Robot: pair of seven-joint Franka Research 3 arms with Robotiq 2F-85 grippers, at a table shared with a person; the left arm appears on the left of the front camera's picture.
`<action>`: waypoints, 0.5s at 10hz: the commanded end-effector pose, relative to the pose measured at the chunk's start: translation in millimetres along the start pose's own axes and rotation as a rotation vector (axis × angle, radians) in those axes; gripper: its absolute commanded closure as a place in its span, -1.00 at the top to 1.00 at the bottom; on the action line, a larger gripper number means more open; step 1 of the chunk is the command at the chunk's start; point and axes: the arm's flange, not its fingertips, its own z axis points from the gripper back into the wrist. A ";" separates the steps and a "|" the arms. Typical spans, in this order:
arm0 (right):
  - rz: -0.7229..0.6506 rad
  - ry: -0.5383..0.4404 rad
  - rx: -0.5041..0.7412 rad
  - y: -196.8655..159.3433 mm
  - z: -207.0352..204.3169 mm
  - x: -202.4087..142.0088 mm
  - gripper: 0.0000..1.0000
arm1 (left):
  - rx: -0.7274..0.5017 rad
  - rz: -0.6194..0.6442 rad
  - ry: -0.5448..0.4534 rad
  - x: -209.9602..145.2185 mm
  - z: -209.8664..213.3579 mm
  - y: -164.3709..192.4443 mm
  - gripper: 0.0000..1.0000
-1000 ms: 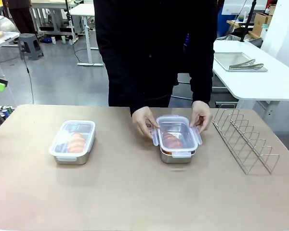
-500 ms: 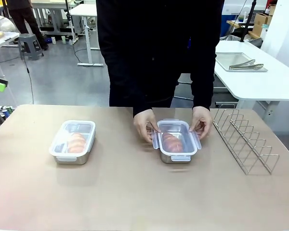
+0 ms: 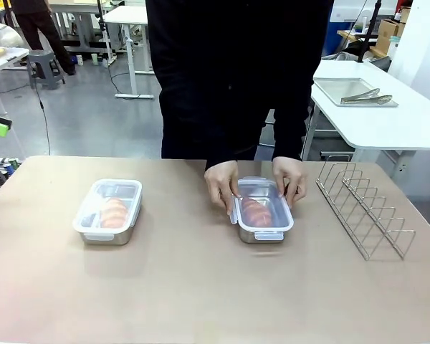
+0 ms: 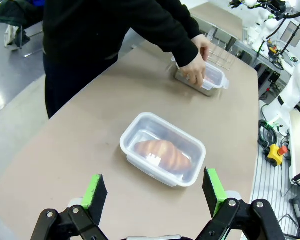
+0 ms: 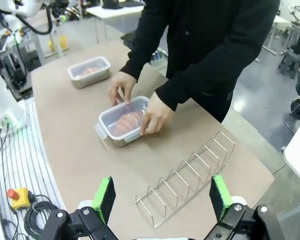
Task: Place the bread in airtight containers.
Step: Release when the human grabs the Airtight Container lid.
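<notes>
Croissants are both boxed up, you can see one (image 3: 113, 212) under the clear lid of the left pan (image 3: 108, 211), well to the left of the wire rack (image 3: 364, 208). The other croissant (image 3: 255, 210) sits in the pan (image 3: 262, 211) just beside the rack, with the person's hands (image 3: 221, 185) pressing its lid. Your left gripper (image 4: 155, 192) and right gripper (image 5: 162, 196) both hang with jaws wide, holding nothing.
</notes>
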 end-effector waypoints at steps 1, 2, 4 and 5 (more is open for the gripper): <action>0.013 -0.022 0.003 -1.6 1.6 2.2 1.00 | -0.008 -0.014 -0.008 1.9 -0.5 -2.0 1.00; 0.013 -0.022 0.003 -1.6 1.6 2.2 1.00 | -0.008 -0.014 -0.008 1.9 -0.5 -2.0 1.00; 0.013 -0.022 0.003 -1.6 1.6 2.2 1.00 | -0.008 -0.014 -0.008 1.9 -0.5 -2.0 1.00; 0.013 -0.022 0.003 -1.6 1.6 2.2 1.00 | -0.008 -0.014 -0.008 1.9 -0.5 -2.0 1.00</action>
